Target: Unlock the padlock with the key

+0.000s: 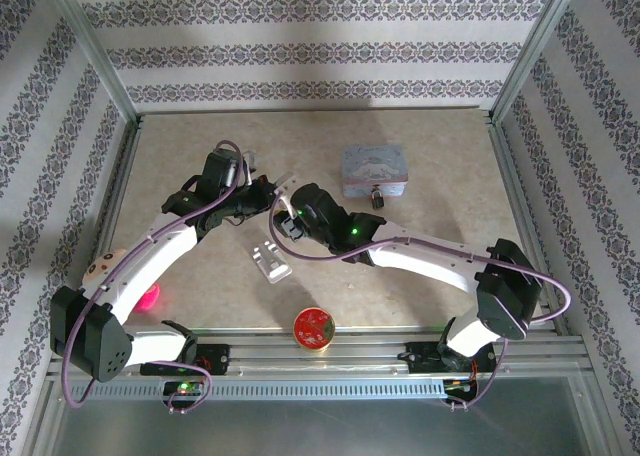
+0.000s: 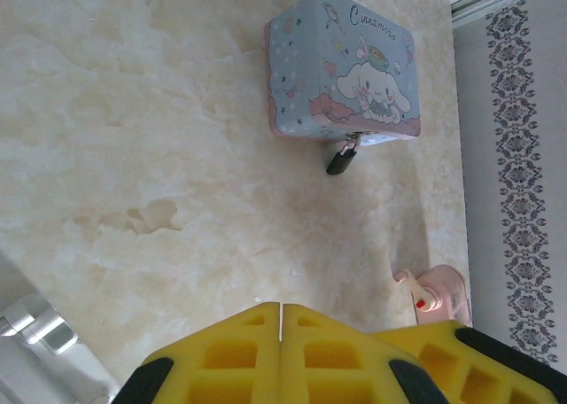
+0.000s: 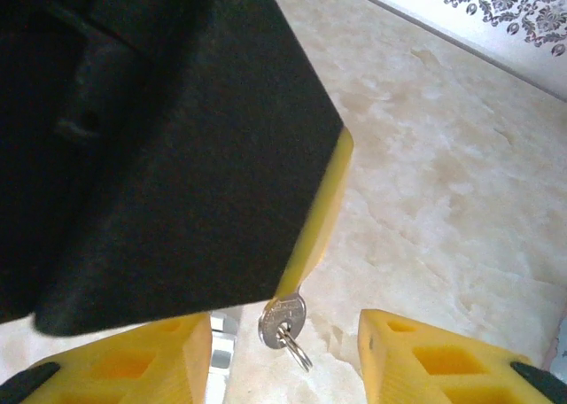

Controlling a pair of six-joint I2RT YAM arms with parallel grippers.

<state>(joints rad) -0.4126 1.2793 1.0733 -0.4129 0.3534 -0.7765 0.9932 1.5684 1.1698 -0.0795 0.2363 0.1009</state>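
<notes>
**Key pinched in left grip; padlock hanging at the tin box, not yet reached**

Low in the top view, by the rail, a round red-and-gold tin is noted. Just above it a silver block lies on the table. Neither is judged part of the job.

Mid-frame, the two arms meet. The left gripper is clenched, its yellow pads pressed flat together at the bottom of the left wrist view. In the right wrist view the key is seen pinched at the tip of that gripper's pad. Its round head and small ring hang free below, and the blade is hidden. The right gripper is released, one finger spread to each side of the key, and no contact can be made out.

Farther up, right of centre, the padlock hangs from the clasp of the pastel tin box, well apart from both grippers. It is also seen in the upper centre-right of the left wrist view, dangling just past the tin's edge.

Handling, as judged:
- The padlock is expected to be light, rigid metal, loose on its clasp, and likely to swing away when the key is pushed at it.
- It should be steadied by the flat sides of its body, with the end away from the shackle left free.
- The keyhole is too small to make out.
- The key is thin and slick, and may be twisted out of the pads under load
</notes>
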